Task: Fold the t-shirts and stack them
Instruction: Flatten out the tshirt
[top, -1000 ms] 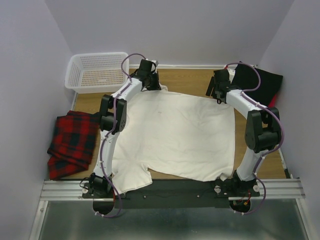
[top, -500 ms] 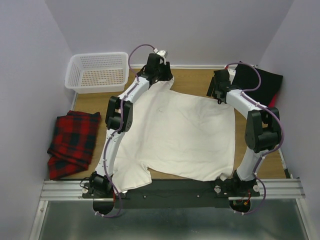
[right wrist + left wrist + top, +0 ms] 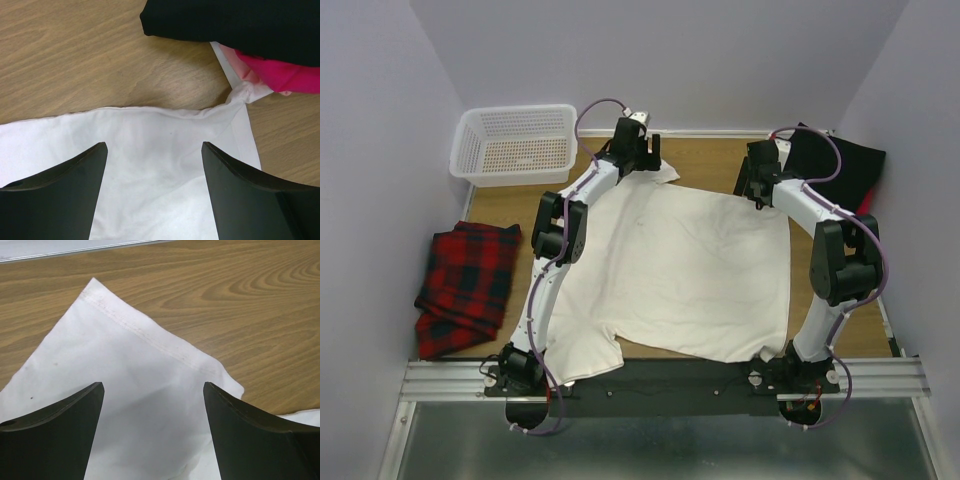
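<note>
You are early in the job, by the look of it: on the wooden table (image 3: pixel 710 165) the big white shirt (image 3: pixel 670 270) lies spread out flat and face-wide between the two arms, with no fold in it yet, so its folding and all of the stacking are left to do. The red plaid cloth (image 3: pixel 465 275) sits crumpled at the left edge, well apart from the white shirt, and the white basket (image 3: pixel 515 145) stands at the far left corner. At the far right corner the black shirt (image 3: pixel 840 165) lies on top of the red shirt (image 3: pixel 280 70); whether either is properly folded you cannot tell from here. Your left gripper (image 3: pixel 152 390) hangs with its fingers spread wide and holding nothing over the white shirt's far left corner (image 3: pixel 135 370), whose stitched hem runs slantwise just beyond the fingertips. Your right gripper (image 3: pixel 155 145) is likewise spread and empty above the shirt's far right corner, the cloth's edge lying just ahead of the fingers and its bunched tip running in beside the red shirt. Whether either gripper touches the cloth, you cannot tell.
</note>
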`<state>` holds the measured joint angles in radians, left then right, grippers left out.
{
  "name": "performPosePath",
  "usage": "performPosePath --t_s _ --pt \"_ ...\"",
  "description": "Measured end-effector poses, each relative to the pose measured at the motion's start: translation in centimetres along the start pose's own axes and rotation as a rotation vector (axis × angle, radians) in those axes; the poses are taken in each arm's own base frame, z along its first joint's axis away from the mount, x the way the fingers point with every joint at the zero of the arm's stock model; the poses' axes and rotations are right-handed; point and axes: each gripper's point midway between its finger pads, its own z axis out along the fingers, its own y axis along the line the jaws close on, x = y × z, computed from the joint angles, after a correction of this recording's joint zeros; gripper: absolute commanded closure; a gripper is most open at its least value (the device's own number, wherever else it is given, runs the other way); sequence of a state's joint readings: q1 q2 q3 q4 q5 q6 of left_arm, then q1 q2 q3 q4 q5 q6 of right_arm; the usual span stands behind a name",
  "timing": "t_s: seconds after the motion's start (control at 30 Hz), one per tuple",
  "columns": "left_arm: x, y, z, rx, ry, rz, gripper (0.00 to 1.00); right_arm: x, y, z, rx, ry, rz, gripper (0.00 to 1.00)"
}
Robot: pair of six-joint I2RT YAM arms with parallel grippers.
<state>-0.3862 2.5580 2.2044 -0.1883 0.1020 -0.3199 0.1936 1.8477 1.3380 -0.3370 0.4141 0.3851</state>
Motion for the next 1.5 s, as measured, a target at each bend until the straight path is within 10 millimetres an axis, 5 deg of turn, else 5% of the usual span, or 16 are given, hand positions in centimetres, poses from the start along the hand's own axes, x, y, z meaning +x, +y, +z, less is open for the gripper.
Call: performPosePath --t_s 0.43,0.53,1.2,1.5 --pt "1.7 4.7 -1.9 -0.237 0.111 -0.019 0.11 1.6 0.2 0.2 -0.017 0.042 0.02 0.16" --pt "2.3 6.1 -1.7 -0.28 0.137 -0.035 0.28 2.0 0.3 0.2 -0.026 0.054 0.028 0.16" --pt "0.9 10.9 -2.1 -0.4 0.119 -0.157 0.35 3.2 1.8 1.3 -0.069 0.11 0.041 0.16" --pt "-1.3 15.7 -3.2 -0.454 0.053 -0.253 0.39 4.6 2.1 1.0 -0.098 0.174 0.026 0.16"
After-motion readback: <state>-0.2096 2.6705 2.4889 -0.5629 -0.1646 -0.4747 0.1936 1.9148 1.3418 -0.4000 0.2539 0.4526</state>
